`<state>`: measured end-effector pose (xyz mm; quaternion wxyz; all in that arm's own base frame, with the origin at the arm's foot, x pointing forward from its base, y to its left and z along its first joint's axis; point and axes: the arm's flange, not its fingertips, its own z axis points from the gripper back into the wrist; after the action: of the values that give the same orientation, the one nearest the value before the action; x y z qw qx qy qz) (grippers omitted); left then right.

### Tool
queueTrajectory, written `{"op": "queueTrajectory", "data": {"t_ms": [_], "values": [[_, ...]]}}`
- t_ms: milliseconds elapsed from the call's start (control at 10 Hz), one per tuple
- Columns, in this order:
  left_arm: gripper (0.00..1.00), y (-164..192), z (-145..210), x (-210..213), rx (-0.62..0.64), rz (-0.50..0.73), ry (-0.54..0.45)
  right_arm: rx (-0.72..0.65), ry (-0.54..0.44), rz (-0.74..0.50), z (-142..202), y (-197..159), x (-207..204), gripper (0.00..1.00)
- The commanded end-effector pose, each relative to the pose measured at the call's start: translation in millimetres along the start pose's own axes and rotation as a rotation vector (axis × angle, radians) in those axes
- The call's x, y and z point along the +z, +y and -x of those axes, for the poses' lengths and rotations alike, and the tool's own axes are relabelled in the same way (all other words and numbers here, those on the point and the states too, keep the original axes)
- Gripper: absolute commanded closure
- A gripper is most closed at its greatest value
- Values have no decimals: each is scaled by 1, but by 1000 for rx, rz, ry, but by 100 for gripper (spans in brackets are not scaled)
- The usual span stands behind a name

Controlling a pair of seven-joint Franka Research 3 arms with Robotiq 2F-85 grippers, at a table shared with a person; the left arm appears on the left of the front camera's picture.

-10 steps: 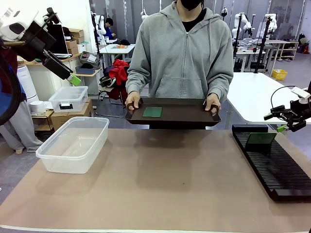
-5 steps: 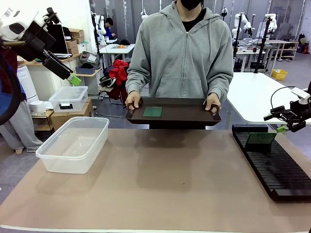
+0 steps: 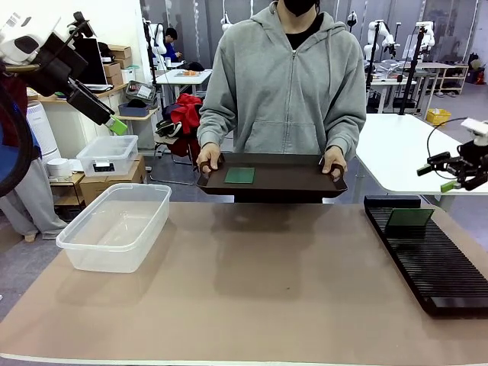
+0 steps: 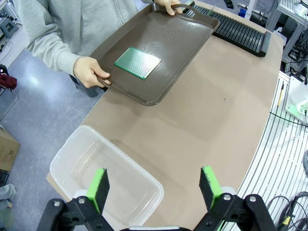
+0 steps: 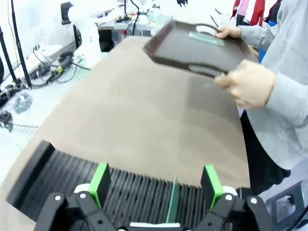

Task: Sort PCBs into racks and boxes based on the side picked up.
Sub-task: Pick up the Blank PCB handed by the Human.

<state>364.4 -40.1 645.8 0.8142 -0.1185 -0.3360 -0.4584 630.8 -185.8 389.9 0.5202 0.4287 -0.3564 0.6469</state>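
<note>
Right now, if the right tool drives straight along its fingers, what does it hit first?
Likely the bare table top beyond the rack, roughly centred ahead of the open right tool. The rack lies nearer, below the path. Depth is unclear.

The left end effector [image 4: 155, 186] is raised high, jaws spread wide. The right end effector [image 5: 156, 184] hovers lower, jaws also spread.
</note>
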Motion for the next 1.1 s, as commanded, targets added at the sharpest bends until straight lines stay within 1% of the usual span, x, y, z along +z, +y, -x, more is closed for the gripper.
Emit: {"op": "queueTrajectory", "data": {"t_ms": [0,100,200,300,400,500,700,900,1000], "values": [[0,0,1,-1,1,5,-2,-133,8,28,-42,16,-7,0],[0,0,1,-1,1,5,-2,-177,13,35,-60,21,-7,0],[0,0,1,-1,1,5,-2,-211,38,68,-77,24,-6,0],[0,0,1,-1,1,5,-2,-252,38,74,-94,29,-2,0],[0,0,1,-1,1,5,-2,-314,19,91,-111,33,0,0],[0,0,1,-1,1,5,-2,-350,42,129,-127,36,1,0],[0,0,1,-1,1,5,-2,-361,113,204,-151,42,5,0],[0,0,1,-1,1,5,-2,-296,129,250,-163,45,7,0],[0,0,1,-1,1,5,-2,-330,96,184,-159,38,20,0]]}}
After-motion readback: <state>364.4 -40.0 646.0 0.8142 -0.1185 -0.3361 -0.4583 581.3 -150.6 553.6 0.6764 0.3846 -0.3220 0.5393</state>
